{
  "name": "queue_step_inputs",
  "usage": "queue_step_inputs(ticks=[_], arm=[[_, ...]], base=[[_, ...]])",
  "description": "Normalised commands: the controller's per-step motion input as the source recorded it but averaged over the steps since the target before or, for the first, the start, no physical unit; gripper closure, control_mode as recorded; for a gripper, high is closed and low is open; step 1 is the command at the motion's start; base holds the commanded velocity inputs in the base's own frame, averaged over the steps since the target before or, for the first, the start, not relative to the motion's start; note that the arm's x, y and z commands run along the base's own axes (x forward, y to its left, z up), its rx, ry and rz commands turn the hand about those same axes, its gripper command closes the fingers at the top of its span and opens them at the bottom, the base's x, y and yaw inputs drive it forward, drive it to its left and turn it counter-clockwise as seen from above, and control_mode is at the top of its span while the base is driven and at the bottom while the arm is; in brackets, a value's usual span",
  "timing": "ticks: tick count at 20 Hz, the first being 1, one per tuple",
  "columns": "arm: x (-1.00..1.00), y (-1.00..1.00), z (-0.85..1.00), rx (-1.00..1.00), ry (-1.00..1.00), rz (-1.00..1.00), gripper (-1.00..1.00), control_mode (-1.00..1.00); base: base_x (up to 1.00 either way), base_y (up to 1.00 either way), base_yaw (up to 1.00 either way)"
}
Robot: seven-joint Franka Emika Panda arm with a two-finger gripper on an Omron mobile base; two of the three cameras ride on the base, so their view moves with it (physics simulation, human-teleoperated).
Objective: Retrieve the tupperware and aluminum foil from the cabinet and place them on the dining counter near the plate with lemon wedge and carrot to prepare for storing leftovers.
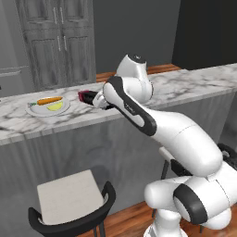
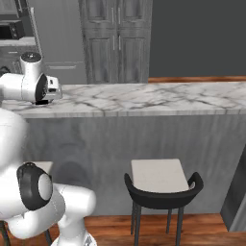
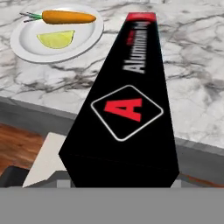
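Marble tabletop: plate at its left, carrying carrot and lemon wedge. Foil carton possibly hovering, contact unclear.

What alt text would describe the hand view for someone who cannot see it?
A long black aluminum foil carton with a red end stretches away from the camera over the marble dining counter. Beside it lies a plate bearing a carrot and lemon wedge.

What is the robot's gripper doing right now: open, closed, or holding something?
Gripper: closed on the long black aluminum foil carton with a red end, held over the white-grey marble dining counter.
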Motion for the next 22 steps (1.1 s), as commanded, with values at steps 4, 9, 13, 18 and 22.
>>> queue_step_inputs(ticks=[4, 9, 13, 18, 22], arm=[[0.64, 0.3, -0.5, 0.0, 0.02, 0.1, 1.0, -1.0], [0.66, 0.17, -0.44, 0.0, 0.03, 0.06, 1.0, -1.0], [0.66, 0.08, -0.4, 0.0, 0.01, 0.0, -1.0, -1.0], [0.43, 0.29, -0.23, -0.03, 0.0, 0.0, -1.0, -1.0], [-0.24, 0.38, 0.15, -0.09, -0.01, 0.0, -1.0, -1.0]], base=[[0.0, 0.0, 0.0], [0.0, 0.0, 0.0], [0.0, 0.0, 0.0], [0.0, 0.0, 0.0], [0.0, 0.0, 0.0]])
